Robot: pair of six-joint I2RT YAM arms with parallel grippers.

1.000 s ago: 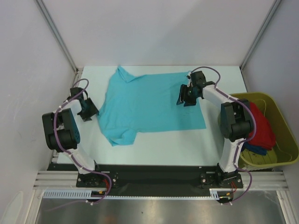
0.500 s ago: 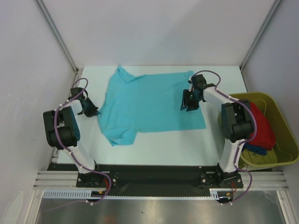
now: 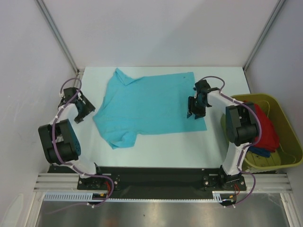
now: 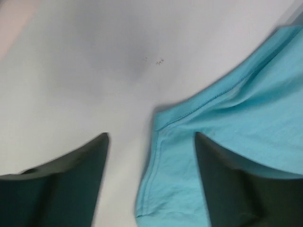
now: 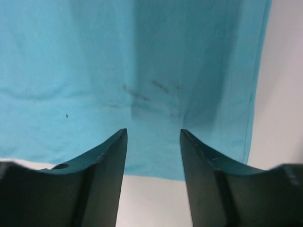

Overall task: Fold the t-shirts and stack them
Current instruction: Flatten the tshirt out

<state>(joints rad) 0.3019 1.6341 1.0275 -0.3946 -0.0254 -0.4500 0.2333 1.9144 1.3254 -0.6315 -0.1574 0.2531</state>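
Turquoise t-shirt (image 3: 147, 106) is spread flat on the white table (image 3: 213, 142). Its sleeve edge is seen between the parted fingers of the left gripper (image 4: 151, 142); its hem is framed by the separated fingers of the right gripper (image 5: 153, 137), nothing clamped.

The left arm (image 3: 59, 137) and right arm (image 3: 241, 124) are built alike: slim white links (image 3: 78, 161) alternate with bulky black joint housings (image 3: 238, 118). A purple cable (image 3: 55, 124) runs outside each arm in loose loops. Each base (image 3: 87, 182) is a black block. The left gripper (image 3: 81, 108) and right gripper (image 3: 195, 106) are black. Their fingers (image 5: 218, 189) are dark, matte and broad at the root, with smoothly curved inner edges narrowing towards the tips.
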